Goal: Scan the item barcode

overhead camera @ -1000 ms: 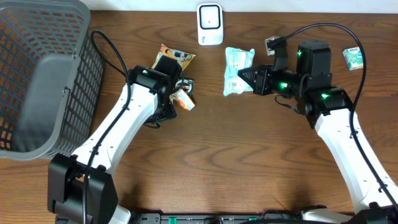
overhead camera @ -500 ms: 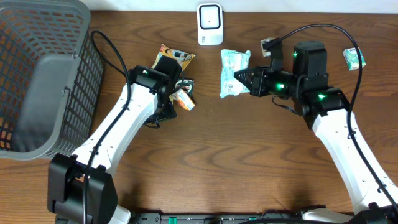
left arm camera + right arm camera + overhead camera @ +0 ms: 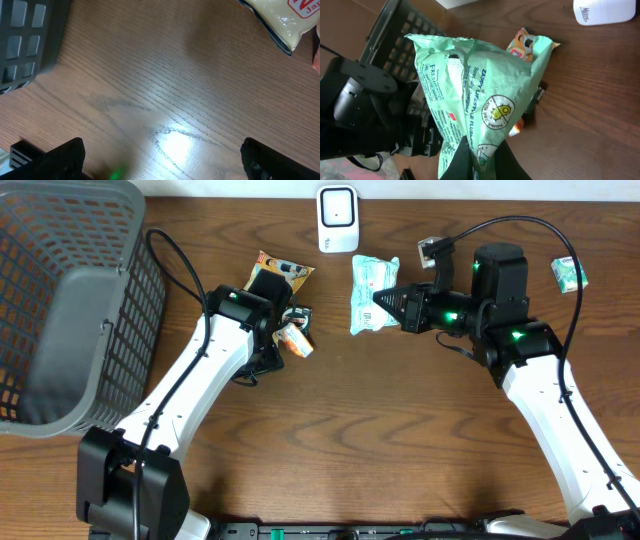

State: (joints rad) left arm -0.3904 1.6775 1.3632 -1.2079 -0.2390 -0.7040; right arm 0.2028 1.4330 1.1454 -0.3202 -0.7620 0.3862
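Note:
A pale green wipes packet (image 3: 367,292) hangs above the table just below and to the right of the white scanner (image 3: 338,220). My right gripper (image 3: 386,300) is shut on the packet's right end. In the right wrist view the packet (image 3: 475,85) fills the centre, pinched at its lower end by the dark fingers (image 3: 465,160) of the gripper (image 3: 482,155), and the scanner (image 3: 605,10) shows at the top right. My left gripper (image 3: 285,328) stands open low over the table beside small snack packs, with bare wood between its fingers (image 3: 55,160).
A grey basket (image 3: 60,310) fills the left side. A yellow snack packet (image 3: 281,272) and an orange pack (image 3: 296,340) lie by the left gripper. A small green box (image 3: 568,272) sits at the far right.
My right gripper has carried the green packet a little left and up, closer to the scanner. The left arm has not moved.

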